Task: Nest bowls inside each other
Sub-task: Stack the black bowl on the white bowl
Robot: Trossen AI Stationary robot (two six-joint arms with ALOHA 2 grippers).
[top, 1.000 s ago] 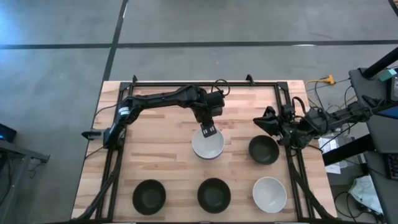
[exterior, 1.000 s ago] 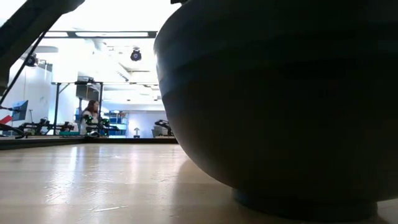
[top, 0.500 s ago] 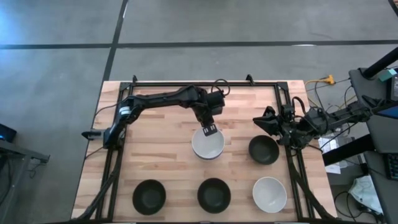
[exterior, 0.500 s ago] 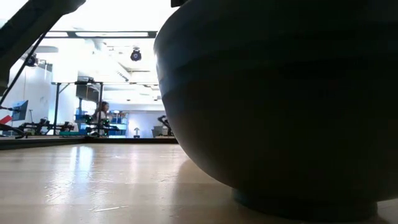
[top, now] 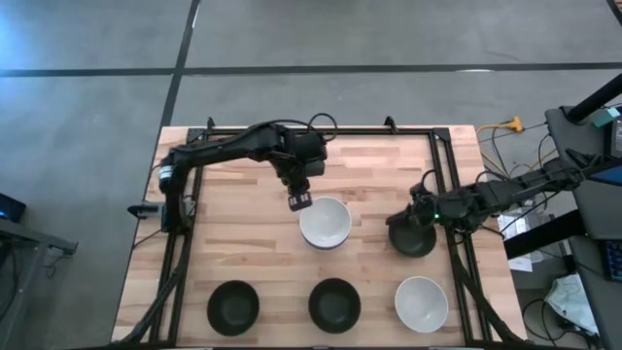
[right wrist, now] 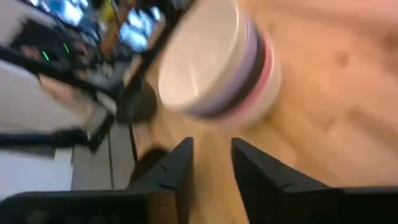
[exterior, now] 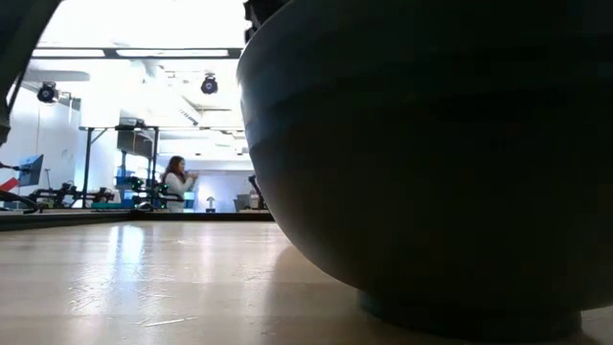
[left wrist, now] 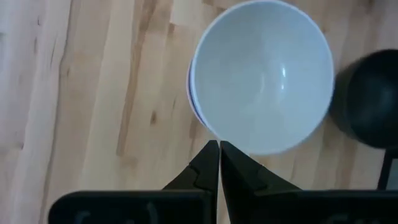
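Left gripper [top: 300, 201] is hanging with its fingers pressed together on nothing, just beside the rim of the stack of bowls [top: 325, 224] at the middle of the worktop [top: 243, 243]; in the left wrist view the closed fingertips [left wrist: 218, 149] are sitting at the edge of the white top bowl [left wrist: 261, 74]. Right gripper [top: 420, 210] is reaching over the far rim of a black bowl [top: 412, 236] that is sitting well apart from that stack, toward the right arm's side, and its fingers are showing a narrow gap in the right wrist view [right wrist: 210, 168] with nothing between them. That view is also showing the stack from the side, a white bowl [right wrist: 205, 59] over lavender, dark and pink layers. Beyond both grippers, toward the front edge, three loose bowls are waiting in a row: two black ones [top: 233, 304] [top: 334, 303] and a white bowl [top: 422, 302]. Judging by this, the nesting is partly done, and the step in hand seems to be taking the black bowl beside the right gripper. That move is calling for a firm pinch on the rim, a lift, and a centred lowering into the white top bowl. No brand, label or writing is readable anywhere.
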